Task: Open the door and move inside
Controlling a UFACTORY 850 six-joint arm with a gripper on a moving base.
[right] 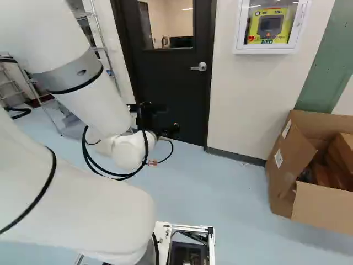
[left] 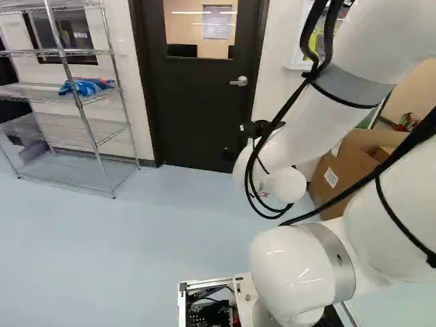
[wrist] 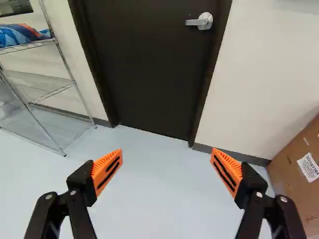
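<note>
the black two-fingered hand point(wrist: 167, 155) is wide open and empty; raise it to the silver metal lever point(left: 238, 81), upper middle of the left base view on the shut dark-brown door point(left: 197, 109), gripping squarely before turning.

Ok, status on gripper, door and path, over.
Gripper open, nothing held. Door shut, lever handle not gripped. Cardboard box stands right of the door, not in front.
</note>
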